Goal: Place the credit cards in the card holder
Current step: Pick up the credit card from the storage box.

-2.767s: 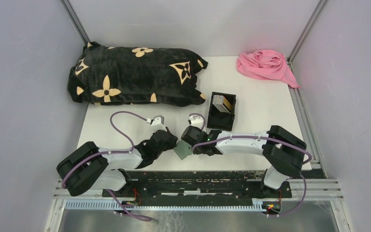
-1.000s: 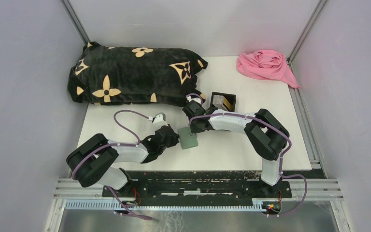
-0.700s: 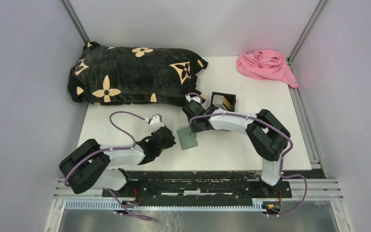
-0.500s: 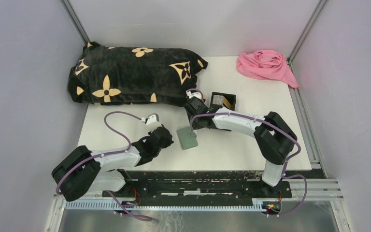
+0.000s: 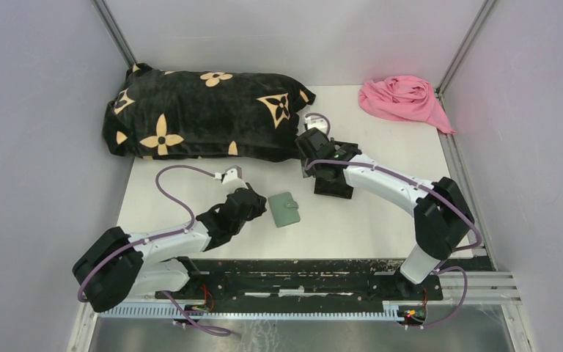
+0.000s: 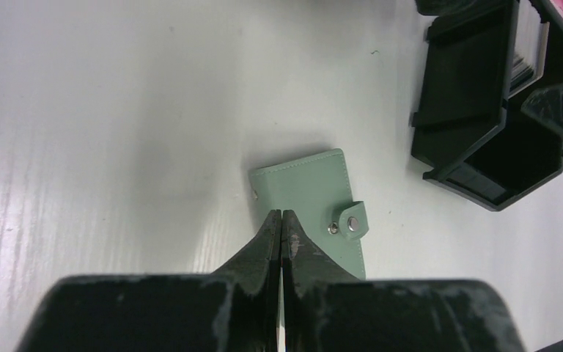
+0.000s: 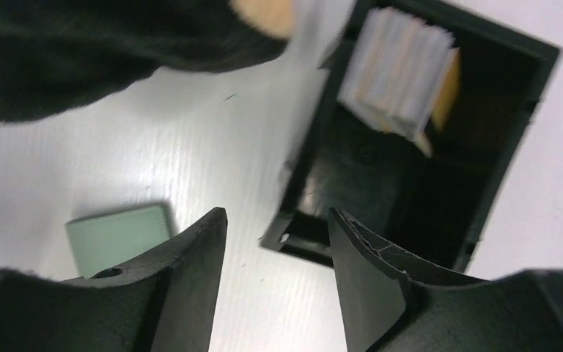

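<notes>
A: Right gripper (image 7: 277, 216) first. Its jaws stand well apart with nothing between them, and it hangs right over the black box (image 7: 381, 183).

B: And the credit cards (image 7: 396, 66) are in that box, stood on edge as one stack at its far end. None is out yet, by the look of it.

A: So I'd call this the reach for the first card. Left gripper (image 6: 280, 216)?

B: Pinched fully closed and holding nothing, with its tip over the near edge of the card holder (image 6: 308, 194). Whether it touches, I can't tell. The holder lies flat on the table (image 6: 117, 110) between the two arms, near the box but apart from it.

A: The snap tab (image 6: 352, 222) looks unfastened, but the holder is closed. That matters.

B: It does. My read: the right one needs to drop into the box and nip a single thin card off the stack. The holder also has to be folded open before anything slides into a slot.

A: Count it up for me.

B: Two grippers, one card holder, one black box and one stack of cards. Several edges show, but they're too blurred to number. Farther out, there's one black pillow (image 5: 190, 110) with tan flowers along the back and one pink cloth (image 5: 402, 99) in the far right corner.
</notes>
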